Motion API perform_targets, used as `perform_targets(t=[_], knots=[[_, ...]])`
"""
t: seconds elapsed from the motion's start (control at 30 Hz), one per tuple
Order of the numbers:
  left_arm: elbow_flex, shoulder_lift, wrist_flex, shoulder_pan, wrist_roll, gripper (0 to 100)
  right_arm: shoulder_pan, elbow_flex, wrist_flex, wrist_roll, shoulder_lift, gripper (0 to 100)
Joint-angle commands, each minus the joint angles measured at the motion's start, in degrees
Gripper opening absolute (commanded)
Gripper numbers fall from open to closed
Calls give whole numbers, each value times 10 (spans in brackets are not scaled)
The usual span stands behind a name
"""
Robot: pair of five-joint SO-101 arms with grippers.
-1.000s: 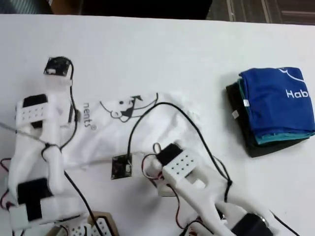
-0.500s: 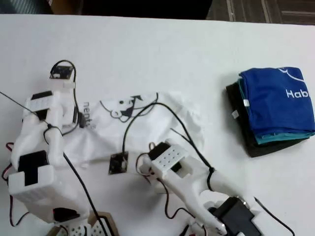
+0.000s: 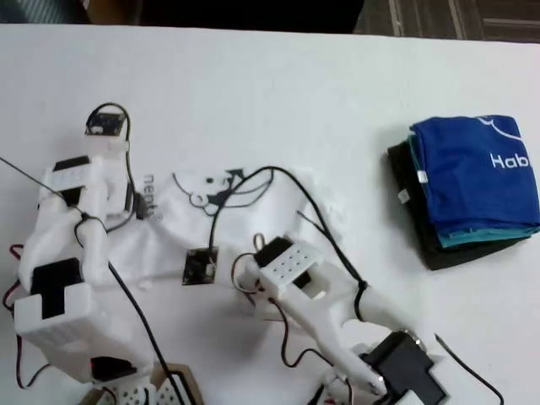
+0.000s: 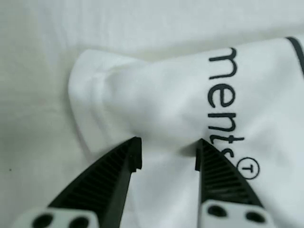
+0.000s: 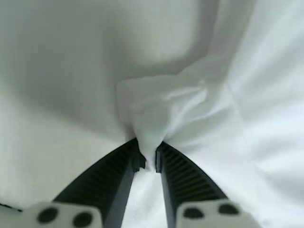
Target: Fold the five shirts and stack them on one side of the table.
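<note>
On the white table the white shirt lies rumpled left of centre, well apart from the folded stack at the right edge. The right gripper pinches a thin ridge of it and the left gripper stands spread astride a fold, so a one-sided pull would likely slip the cloth or skew the fold.

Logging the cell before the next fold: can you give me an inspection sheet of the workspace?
Surface: white table.
Job's things: white shirt lies rumpled near the middle; stack of folded shirts, blue on top, sits by one side edge.
Clutter: nothing seen.
Grippers: left gripper open, tips pressing on the white shirt beside its print; right gripper shut on a pinch of the white shirt.
Cables: black cable loops over the white shirt.
Surroundings: dark floor past the table's far edge.
</note>
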Motion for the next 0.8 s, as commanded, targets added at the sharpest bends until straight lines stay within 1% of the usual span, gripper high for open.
perform_targets(t=[0.0, 0.03, 0.13, 0.2, 0.37, 0.43, 0.6, 0.77], knots=[[-20, 4, -11, 4, 8, 203, -5, -2, 9, -4, 12, 71], [-20, 4, -11, 4, 8, 203, -5, -6, 15, -10, 11, 108], [-20, 4, -11, 4, 8, 203, -7, -24, 43, -55, -14, 260], [-20, 4, -11, 4, 8, 203, -12, -33, 72, -56, -47, 327], [-20, 4, -11, 4, 8, 203, -53, -33, 139, -61, -146, 310], [-20, 4, -11, 4, 8, 203, -71, -23, 143, -62, -172, 302], [-20, 4, -11, 4, 8, 203, -76, 28, 87, -62, -162, 301], [-20, 4, -11, 4, 8, 203, -74, 56, 29, -62, -98, 301]])
